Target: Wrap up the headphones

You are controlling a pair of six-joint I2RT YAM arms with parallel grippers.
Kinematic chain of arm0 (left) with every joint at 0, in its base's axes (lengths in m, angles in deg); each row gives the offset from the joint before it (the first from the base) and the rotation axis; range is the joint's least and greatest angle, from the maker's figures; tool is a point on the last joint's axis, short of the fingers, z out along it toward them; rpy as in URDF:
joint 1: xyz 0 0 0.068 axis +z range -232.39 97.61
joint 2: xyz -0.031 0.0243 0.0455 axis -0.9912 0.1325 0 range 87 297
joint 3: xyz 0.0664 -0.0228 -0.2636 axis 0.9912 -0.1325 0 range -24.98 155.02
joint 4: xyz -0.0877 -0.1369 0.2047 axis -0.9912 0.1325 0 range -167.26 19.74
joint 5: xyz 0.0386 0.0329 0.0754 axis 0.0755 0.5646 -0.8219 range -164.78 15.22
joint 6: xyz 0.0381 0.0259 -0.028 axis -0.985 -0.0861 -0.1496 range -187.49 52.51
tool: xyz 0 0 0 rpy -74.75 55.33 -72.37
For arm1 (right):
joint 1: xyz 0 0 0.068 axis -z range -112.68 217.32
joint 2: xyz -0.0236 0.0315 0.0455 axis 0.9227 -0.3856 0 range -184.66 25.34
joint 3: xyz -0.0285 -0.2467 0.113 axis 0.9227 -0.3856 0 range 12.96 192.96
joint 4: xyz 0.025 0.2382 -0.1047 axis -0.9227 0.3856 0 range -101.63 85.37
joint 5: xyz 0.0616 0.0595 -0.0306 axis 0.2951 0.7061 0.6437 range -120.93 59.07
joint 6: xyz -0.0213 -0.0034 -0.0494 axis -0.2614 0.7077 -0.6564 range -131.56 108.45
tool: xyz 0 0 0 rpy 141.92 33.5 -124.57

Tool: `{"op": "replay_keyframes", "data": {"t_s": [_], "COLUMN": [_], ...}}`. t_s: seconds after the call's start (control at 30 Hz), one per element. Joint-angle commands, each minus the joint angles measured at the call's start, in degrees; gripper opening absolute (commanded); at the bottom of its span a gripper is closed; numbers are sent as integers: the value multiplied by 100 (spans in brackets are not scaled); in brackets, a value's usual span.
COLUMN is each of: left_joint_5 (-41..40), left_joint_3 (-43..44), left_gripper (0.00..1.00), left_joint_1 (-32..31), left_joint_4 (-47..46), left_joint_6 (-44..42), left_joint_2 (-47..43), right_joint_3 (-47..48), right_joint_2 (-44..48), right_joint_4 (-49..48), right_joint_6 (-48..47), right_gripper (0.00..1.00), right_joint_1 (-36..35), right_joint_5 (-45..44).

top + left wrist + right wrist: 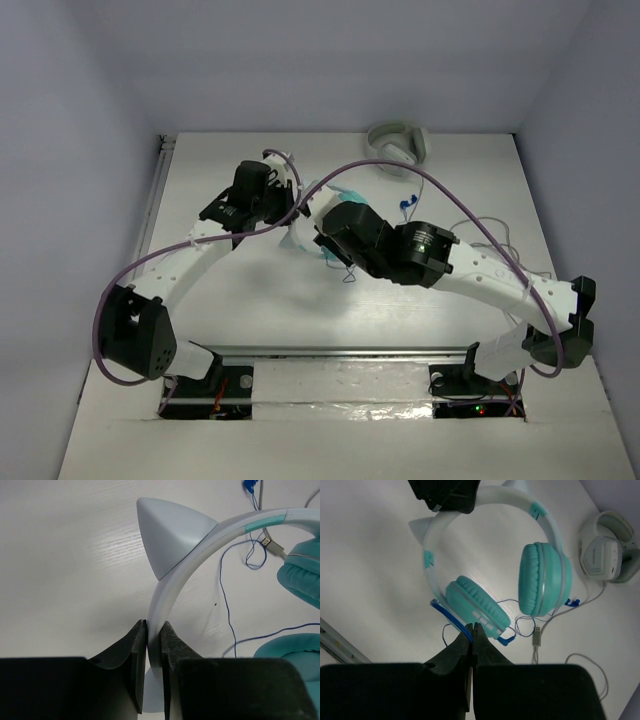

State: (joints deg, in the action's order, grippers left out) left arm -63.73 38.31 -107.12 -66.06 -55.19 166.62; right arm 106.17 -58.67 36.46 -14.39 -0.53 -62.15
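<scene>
The headphones (470, 602), with teal ear cups, a pale headband (200, 550) and pointed cat ears, are held above the white table. My left gripper (154, 635) is shut on the headband just below one ear; in the right wrist view it shows as a dark shape at the top edge. My right gripper (472, 628) is shut on the blue cable (451, 617) right beside the nearer ear cup. More thin blue cable (223, 590) loops loosely on the table between the cups. From above, the right arm hides most of the headphones (352, 196).
Larger grey-white headphones (398, 143) sit at the table's far edge. Their grey cable and USB plug (536, 636) trail close to the teal ear cups. Purple arm cables (470, 215) arc over the workspace.
</scene>
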Motion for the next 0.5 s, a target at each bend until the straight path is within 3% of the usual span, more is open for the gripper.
{"op": "replay_keyframes", "data": {"t_s": [0.0,0.1,0.2,0.47], "left_joint_5": [354,511,1213,1207], "left_joint_3": [342,290,79,-45], "left_gripper": [0,0,0,0], "left_joint_1": [-40,-102,-155,-260], "left_joint_4": [-49,128,57,163], "left_joint_6": [-349,-552,-597,-842], "left_joint_2": [-96,-51,-130,-244], "right_joint_3": [172,5,-135,-435], "right_joint_2": [244,332,359,341], "right_joint_4": [-28,-283,-371,-740], "right_joint_6": [-218,-288,-358,-561], "right_gripper": [0,0,0,0], "right_joint_1": [157,273,501,809], "right_joint_5": [-288,-288,-455,-805]}}
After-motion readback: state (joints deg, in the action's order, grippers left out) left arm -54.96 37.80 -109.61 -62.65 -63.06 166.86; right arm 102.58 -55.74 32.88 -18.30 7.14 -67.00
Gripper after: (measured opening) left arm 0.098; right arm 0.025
